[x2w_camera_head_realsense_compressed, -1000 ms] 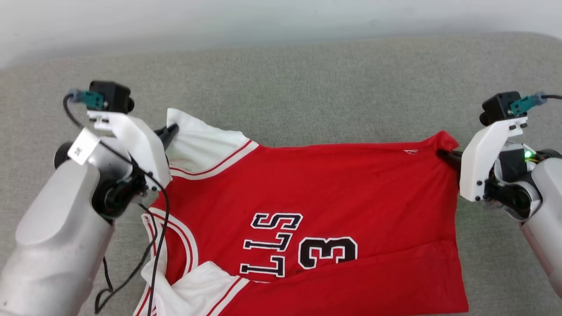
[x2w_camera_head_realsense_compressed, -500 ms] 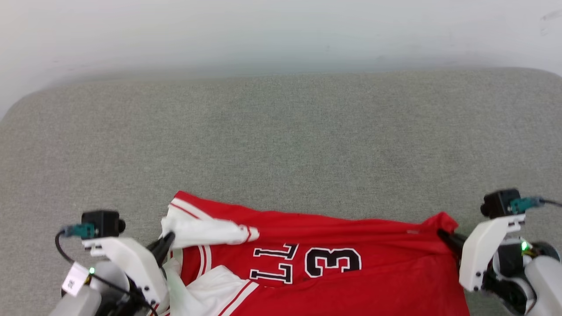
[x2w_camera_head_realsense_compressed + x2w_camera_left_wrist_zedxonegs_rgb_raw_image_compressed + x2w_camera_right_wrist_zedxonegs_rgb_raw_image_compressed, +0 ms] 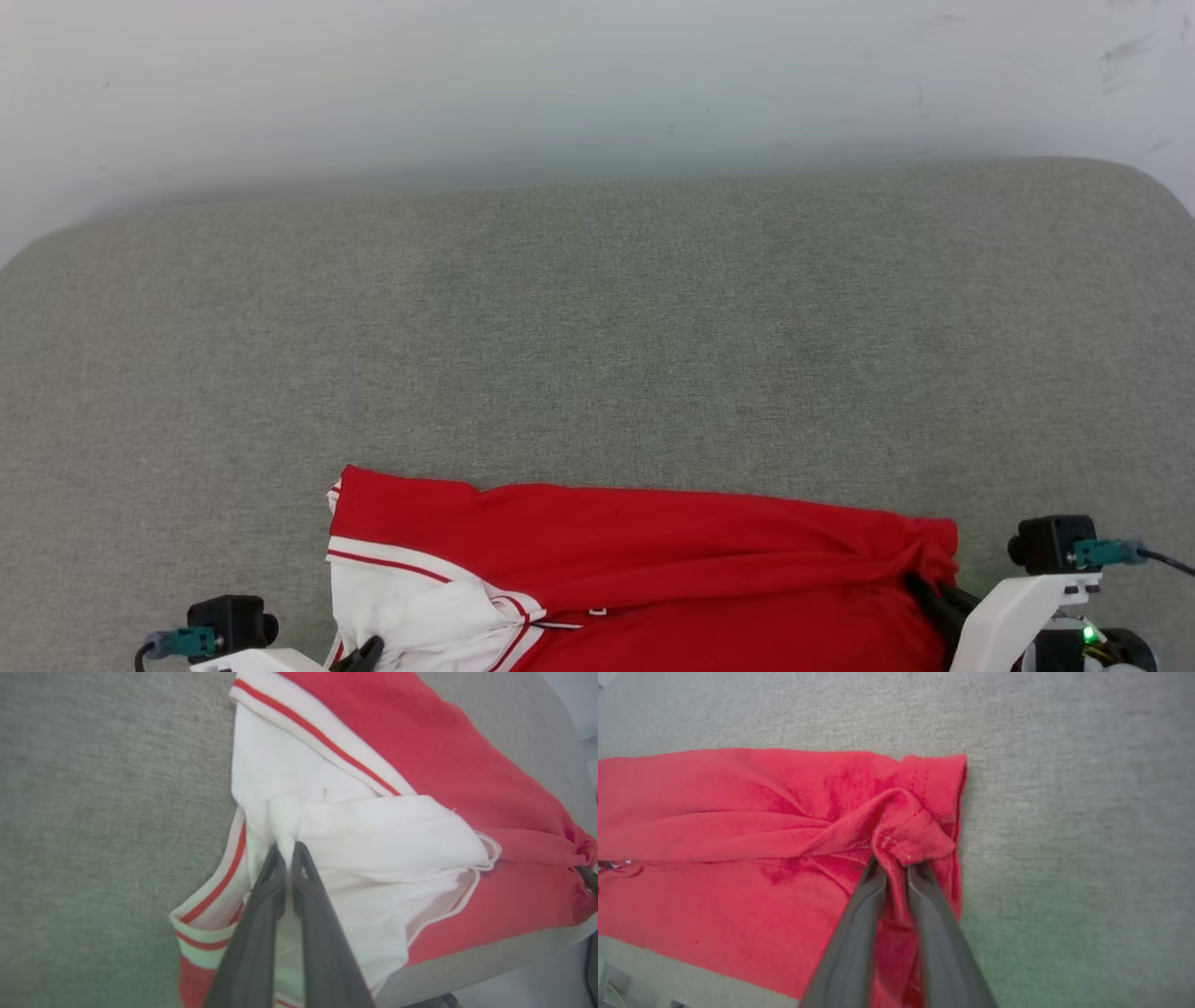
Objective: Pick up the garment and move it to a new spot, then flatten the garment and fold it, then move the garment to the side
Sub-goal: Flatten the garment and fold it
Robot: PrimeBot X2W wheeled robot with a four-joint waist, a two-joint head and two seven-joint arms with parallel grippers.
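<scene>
At the near edge of the grey tabletop (image 3: 597, 327), the red shirt (image 3: 653, 560) lies doubled over lengthwise with its lettering hidden, so you can take the first fold as laid; letting go, further folding and the move aside remain. Its long axis runs left to right, sleeve end at the robot's left. The left fingers (image 3: 266, 891) pinch the white sleeve (image 3: 373, 830), and the right fingers (image 3: 859, 914) pinch the bunched hem corner (image 3: 915, 835).
</scene>
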